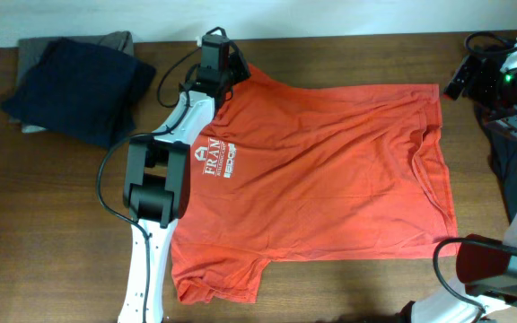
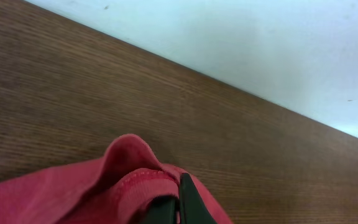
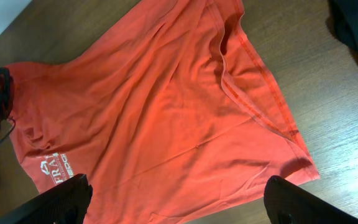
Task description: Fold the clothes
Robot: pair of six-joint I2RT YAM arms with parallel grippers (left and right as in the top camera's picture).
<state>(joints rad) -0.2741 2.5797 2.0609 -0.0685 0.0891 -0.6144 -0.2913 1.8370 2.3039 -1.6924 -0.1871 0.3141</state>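
Your left pincer (image 1: 215, 52) was clamped shut on a bunched edge of the red-orange T-shirt (image 1: 330, 170), at the shirt's upper left corner. The shirt lay spread flat across the middle of the worktop (image 1: 43, 224), its white lettering (image 1: 215, 161) facing up. Your right pincer (image 3: 178, 186) stood wide open, gripping nothing, looking down on the shirt. A dark pile of clothes (image 1: 74, 85) sat at the upper left of the overhead frame.
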